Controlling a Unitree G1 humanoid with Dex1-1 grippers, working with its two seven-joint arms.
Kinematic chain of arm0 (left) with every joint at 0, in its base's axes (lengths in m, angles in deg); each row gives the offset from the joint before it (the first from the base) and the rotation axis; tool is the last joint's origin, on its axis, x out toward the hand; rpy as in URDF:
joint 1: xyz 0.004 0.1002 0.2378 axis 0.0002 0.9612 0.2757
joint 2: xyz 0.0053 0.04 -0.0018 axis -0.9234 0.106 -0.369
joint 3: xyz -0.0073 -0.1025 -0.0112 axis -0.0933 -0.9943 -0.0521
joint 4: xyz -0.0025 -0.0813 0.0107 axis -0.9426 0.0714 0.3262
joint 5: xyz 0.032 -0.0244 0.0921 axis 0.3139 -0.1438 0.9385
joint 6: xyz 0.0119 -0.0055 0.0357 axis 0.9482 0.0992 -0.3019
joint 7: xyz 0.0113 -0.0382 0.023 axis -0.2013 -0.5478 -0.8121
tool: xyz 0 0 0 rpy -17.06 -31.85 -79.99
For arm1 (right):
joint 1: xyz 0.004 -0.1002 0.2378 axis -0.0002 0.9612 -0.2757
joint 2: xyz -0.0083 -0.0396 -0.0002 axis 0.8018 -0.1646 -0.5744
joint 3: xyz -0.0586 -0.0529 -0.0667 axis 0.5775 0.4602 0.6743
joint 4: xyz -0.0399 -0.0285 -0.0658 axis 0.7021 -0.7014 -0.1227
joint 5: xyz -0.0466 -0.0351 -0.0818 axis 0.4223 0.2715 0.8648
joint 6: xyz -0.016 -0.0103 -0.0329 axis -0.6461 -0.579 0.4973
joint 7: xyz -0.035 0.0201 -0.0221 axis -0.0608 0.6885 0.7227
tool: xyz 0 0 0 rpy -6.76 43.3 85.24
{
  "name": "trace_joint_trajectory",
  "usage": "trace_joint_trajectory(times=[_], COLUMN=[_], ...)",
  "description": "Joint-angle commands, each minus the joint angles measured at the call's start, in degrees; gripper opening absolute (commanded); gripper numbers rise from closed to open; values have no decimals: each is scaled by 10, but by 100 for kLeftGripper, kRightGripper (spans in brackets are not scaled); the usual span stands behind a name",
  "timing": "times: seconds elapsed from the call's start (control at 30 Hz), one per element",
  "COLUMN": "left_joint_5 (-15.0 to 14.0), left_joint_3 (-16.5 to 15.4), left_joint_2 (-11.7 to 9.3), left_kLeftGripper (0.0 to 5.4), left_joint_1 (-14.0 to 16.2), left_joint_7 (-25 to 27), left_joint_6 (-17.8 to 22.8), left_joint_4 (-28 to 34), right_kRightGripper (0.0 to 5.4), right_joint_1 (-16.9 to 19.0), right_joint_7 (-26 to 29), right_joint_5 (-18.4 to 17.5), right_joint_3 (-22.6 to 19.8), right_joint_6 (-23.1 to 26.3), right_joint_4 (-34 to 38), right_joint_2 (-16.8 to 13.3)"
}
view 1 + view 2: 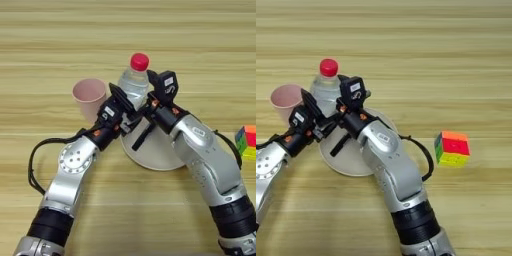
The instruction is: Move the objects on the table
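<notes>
Left eye view: water bottle (134, 82) stands upright at the far rim of a pale plate (159, 155) on the counter (200, 40); pink cup (90, 97) just left of it; black pen (143, 136) lies on the plate.
Left gripper (122, 102): at the bottle's left flank; contact unclear.
Right gripper (159, 90): at the bottle's right; jaws wide open.
Right eye view: whole colour cube (452, 148) at right, well apart; left arm cut off.

Both arms are reaching forward and angling inward, so the left claw (121, 102) and right claw (159, 92) are meeting close together near the middle.
</notes>
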Motion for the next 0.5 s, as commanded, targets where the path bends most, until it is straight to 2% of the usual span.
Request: trace_joint_trajectory(times=[0.03, 0.1, 0.23, 0.37, 0.5], left_joint_5=[-5, -7, -9, -10, -12], left_joint_3=[-1, -5, -11, -16, -24], left_joint_2=[5, 4, 3, 4, 5], left_kLeftGripper=[320, 320, 320, 320, 320], left_joint_1=[-17, -18, -18, -21, -27], left_joint_7=[0, -1, -2, -3, -3], left_joint_6=[-6, -5, -3, -3, -5], left_joint_4=[24, 23, 22, 16, 4], right_kRightGripper=[540, 540, 540, 540, 540], right_joint_1=[-1, 4, 25, 34, 48], right_joint_7=[15, 25, 55, 56, 60], right_joint_5=[1, -5, -13, -7, -15], right_joint_3=[3, 2, 30, 35, 41], right_joint_6=[-12, -21, -37, -34, -29], right_joint_4=[-6, 5, 70, 95, 129], right_joint_2=[4, 0, -9, -16, -23])
